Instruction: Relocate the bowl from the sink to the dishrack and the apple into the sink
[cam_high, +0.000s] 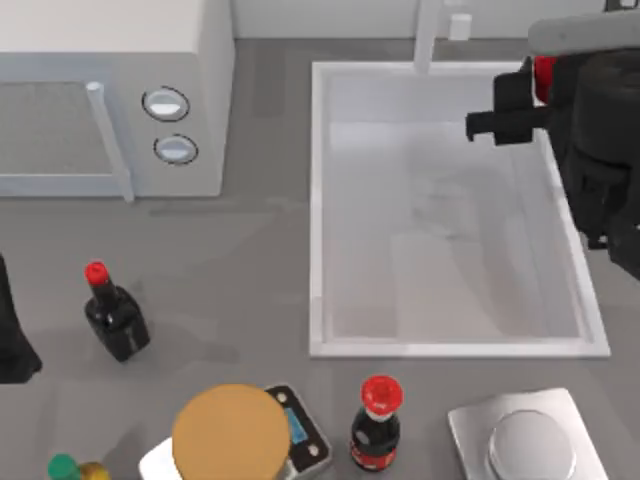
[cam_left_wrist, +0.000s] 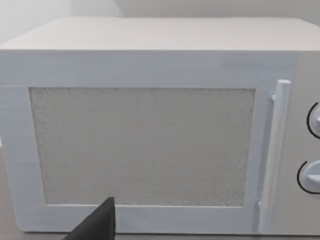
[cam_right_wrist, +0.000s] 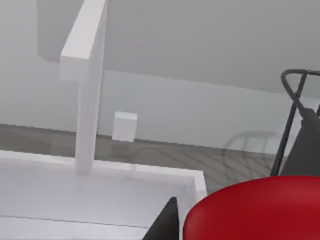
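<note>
**Red apple held at the sink's far right corner**

The small solid-red apple (cam_high: 543, 78) sits between the dark fingers of the right gripper (cam_high: 535, 85), which clasps it above the far right corner of the large white rectangular sink (cam_high: 318, 200). In the right wrist view the apple (cam_right_wrist: 252, 210) bulges large and close beside one dark fingertip (cam_right_wrist: 165, 222), with the sink's raised rim (cam_right_wrist: 150, 172) just below and the white faucet post (cam_right_wrist: 87, 90) standing at the sink's back edge. A thin black wire frame (cam_right_wrist: 290, 115) rises past the apple on the side away from the faucet.

The basin of the sink is bare white. No bowl can be made out.

To the left of the sink stands a white box-shaped microwave (cam_high: 110, 100) with two round knobs; the left wrist view faces its speckled door (cam_left_wrist: 142, 145) and upright handle (cam_left_wrist: 275, 155). The left gripper (cam_high: 15, 340) is parked well left of the sink, at the table's left edge; whether its fingers are apart or together cannot be told.

In front of the sink lie a flat tan disc (cam_high: 230, 435) on a small scale, a dark red-capped bottle (cam_high: 377, 425) and a square metal plate (cam_high: 525, 440). Another dark red-capped bottle (cam_high: 115, 315) stands farther left.
</note>
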